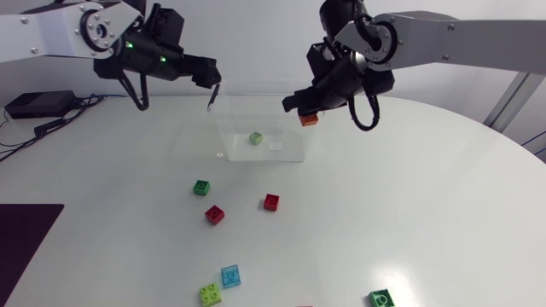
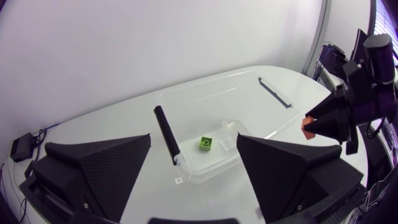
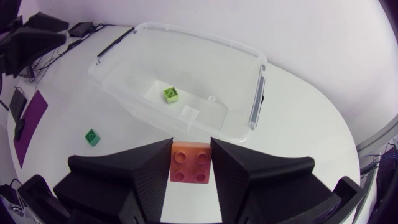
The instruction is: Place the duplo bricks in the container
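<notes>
"Centrally, what does the clear container (image 1: 290, 152) hold?"

"One lime-green brick (image 1: 256, 137), lying on the floor near the middle, just beside a pale square patch (image 3: 188, 112). The lid is off, and a black latch (image 2: 166, 130) lies along the rim at each end."

"And the right hand (image 3: 191, 146)?"

"It pinches an orange brick (image 3: 190, 163) from two sides, studs facing the wrist camera. The brick is held in the air at the container's right end, close to the rim. Whether it is over the inside or just outside cannot be told."

"The left hand (image 2: 194, 137)?"

"Its fingers are spread with nothing between them. It hangs above the container's left end, near the latch there."

"Which bricks lie on the white counter (image 1: 444, 196)?"

"All are in front of the container and apart from it. A dark green brick (image 1: 201, 187) is nearest, with a red brick (image 1: 271, 201) and a second red brick (image 1: 214, 214) near it. Well apart from those — toward the front edge — a blue brick (image 1: 230, 275) sits just beside a yellow-green brick (image 1: 211, 294). Another green brick (image 1: 381, 298) lies off to the right."
</notes>
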Controlling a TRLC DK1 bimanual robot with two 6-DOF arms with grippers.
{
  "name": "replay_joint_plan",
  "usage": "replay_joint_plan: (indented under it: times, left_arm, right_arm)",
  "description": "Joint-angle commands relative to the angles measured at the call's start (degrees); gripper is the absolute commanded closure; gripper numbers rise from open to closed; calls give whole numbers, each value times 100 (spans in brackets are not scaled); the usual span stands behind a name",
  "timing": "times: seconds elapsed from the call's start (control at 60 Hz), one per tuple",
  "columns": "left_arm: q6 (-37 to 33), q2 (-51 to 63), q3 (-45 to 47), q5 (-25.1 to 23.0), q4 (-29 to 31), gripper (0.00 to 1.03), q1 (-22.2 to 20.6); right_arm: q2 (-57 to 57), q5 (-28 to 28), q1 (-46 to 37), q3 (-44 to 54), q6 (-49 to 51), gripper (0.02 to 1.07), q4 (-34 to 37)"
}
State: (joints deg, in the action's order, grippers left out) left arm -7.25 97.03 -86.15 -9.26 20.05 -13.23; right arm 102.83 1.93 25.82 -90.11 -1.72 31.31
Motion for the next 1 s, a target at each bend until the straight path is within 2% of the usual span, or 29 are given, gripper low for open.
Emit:
replay_joint_plan:
  times: [0.0,0.183,0.35,0.583,0.983]
  left_arm:
    - [136,-396,555,73,104,5,40]
    - [83,-976,1505,99,227,5,75]
    - [-154,-1371,2322,73,174,6,392]
    - [-488,-1556,3280,-314,-116,6,849]
    - [-515,-914,3649,-375,-722,6,603]
  right_arm:
    - [203,114,-42,-332,-162,78,-28]
    - [422,193,-86,-622,-154,78,-28]
    - [589,228,-174,-833,-154,78,-28]
    - [827,351,-236,-1088,-118,78,-64]
    - [1020,536,-324,-1097,40,77,-609]
